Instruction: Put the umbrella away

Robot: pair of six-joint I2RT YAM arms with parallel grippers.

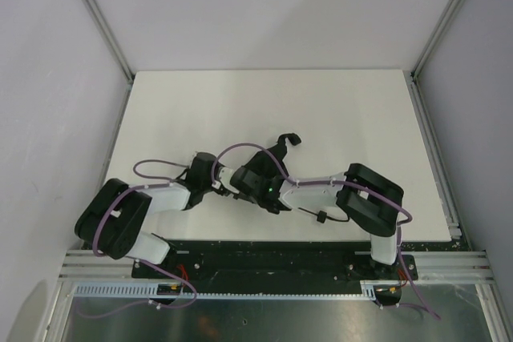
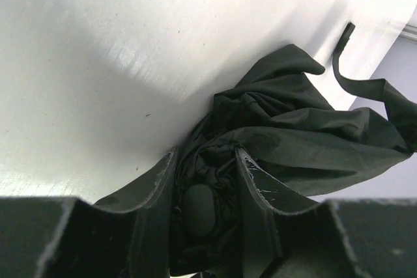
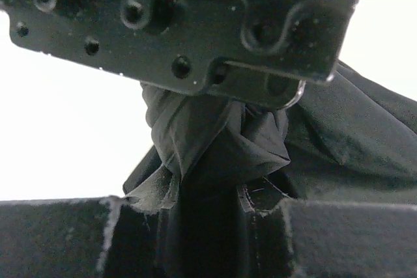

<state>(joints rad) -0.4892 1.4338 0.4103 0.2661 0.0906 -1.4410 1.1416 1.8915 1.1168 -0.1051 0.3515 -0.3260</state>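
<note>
While reading the top view, placed both arms low over the near middle of the desk [image 1: 240, 110], wrists almost touching. Found the umbrella [image 2: 293, 128] there, collapsed into a crumpled black bundle on the desk, between and just beyond the two wrists.

Logged the left fingers [image 2: 260, 190] part-way closed, with canopy cloth packed tight in the gap. Also saw a rounded knob [image 2: 199, 209] in that gap, perhaps the handle. Judged it a firm hold. Logged the right fingers [image 3: 140, 222] narrowed onto a twisted neck of the same cloth, gripping from the opposite side. Noted the left wrist housing [image 3: 176, 24] directly over that twist, crowding it.

Cannot fix the long axis, shaft hidden. From above, judged it roughly left to right, wrist to wrist. Saw the bulk of the canopy spilling forward and rightward from the left fingers, away from the bases. Rated neither arm nearer, both being on it already.

Marked a loose strap [image 2: 365, 89] trailing off the far end, free of either grip and likely to snag. Noted white walls [image 1: 48, 118] well apart on either side. Judged each arm the main obstruction to the other.
</note>
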